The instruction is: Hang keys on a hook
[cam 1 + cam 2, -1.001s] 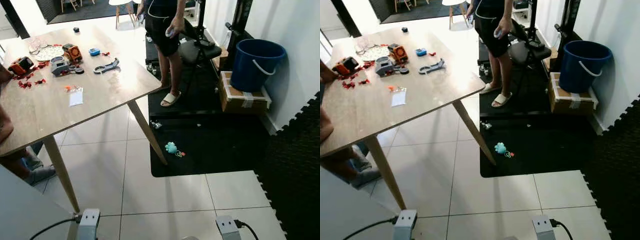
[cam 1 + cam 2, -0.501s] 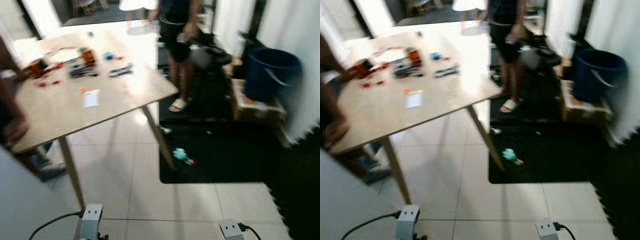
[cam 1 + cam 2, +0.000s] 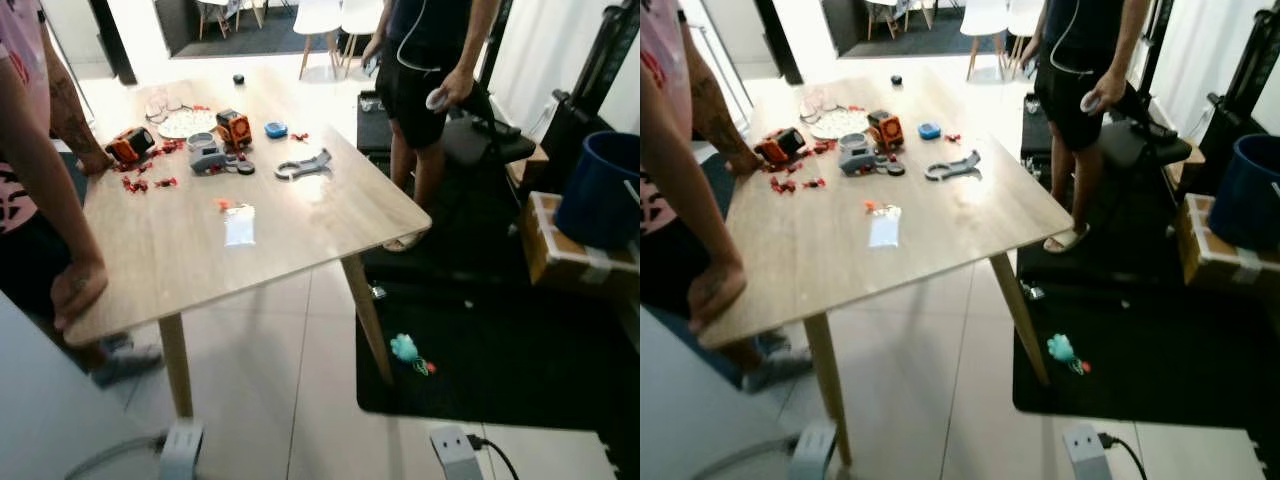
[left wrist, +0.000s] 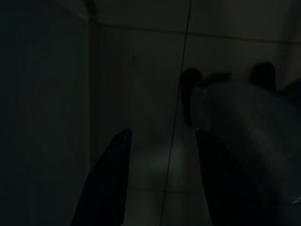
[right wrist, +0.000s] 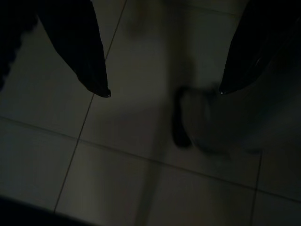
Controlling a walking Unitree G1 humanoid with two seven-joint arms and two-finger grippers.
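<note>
1. The left gripper [image 4: 160, 141] is seen hanging over dark floor tiles; its two black fingers are spread apart and nothing is held between them.
2. The right gripper [image 5: 162, 92] is also pointed down at the tiles [image 5: 117, 179], with its fingers wide apart and empty.
3. The keys [image 3: 407, 351], with a teal charm, are seen on the black mat [image 3: 500, 360], just beside the table leg [image 3: 368, 318] and well apart from both grippers.
4. The wooden table [image 3: 190, 260] is placed ahead and to the left. On it are laid a small clear bag [image 3: 239, 225], a grey tool [image 3: 303, 166], orange and grey toy parts [image 3: 215, 150] and small red pieces [image 3: 140, 183].
5. A person's hand [image 3: 78, 290] is rested on the near left table edge.
6. Another person [image 3: 430, 70] is seen standing on the mat behind the table.
7. A blue bucket [image 3: 605, 190] is set on a cardboard box [image 3: 570, 260] at the right.
8. A hook cannot be made out.
</note>
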